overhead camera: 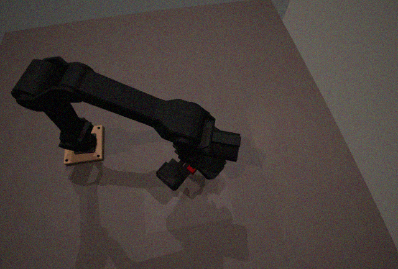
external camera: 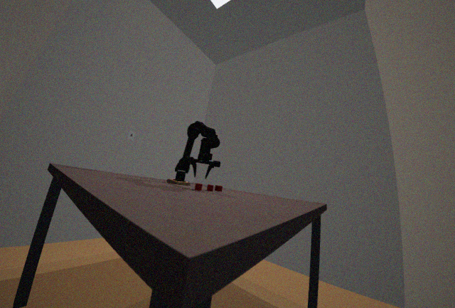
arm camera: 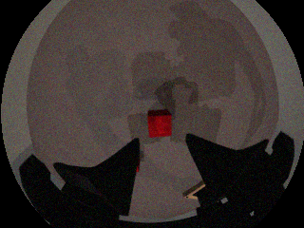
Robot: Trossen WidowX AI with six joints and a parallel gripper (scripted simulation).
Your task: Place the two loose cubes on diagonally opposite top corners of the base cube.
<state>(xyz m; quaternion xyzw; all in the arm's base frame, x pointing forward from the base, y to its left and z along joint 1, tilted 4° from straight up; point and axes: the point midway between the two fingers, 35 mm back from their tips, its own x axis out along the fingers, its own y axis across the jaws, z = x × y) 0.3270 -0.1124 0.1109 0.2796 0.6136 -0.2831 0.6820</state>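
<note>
Three small red cubes [external camera: 198,187] [external camera: 210,188] [external camera: 218,188] stand in a row on the table in the exterior view; I cannot tell which one is the fixed base. My gripper [external camera: 200,176] [arm camera: 162,140] is open and empty, pointing down a little above the row. In the wrist view one red cube [arm camera: 160,123] sits on the table just beyond the gap between the fingertips. In the top view only part of one red cube [overhead camera: 191,169] shows under the wrist; the arm hides the other two.
The arm's tan mounting plate [overhead camera: 99,145] [external camera: 178,181] sits on the brown table [overhead camera: 289,131] [external camera: 227,216] to the left of the cubes. The table's right edge runs along a grey wall [overhead camera: 353,51].
</note>
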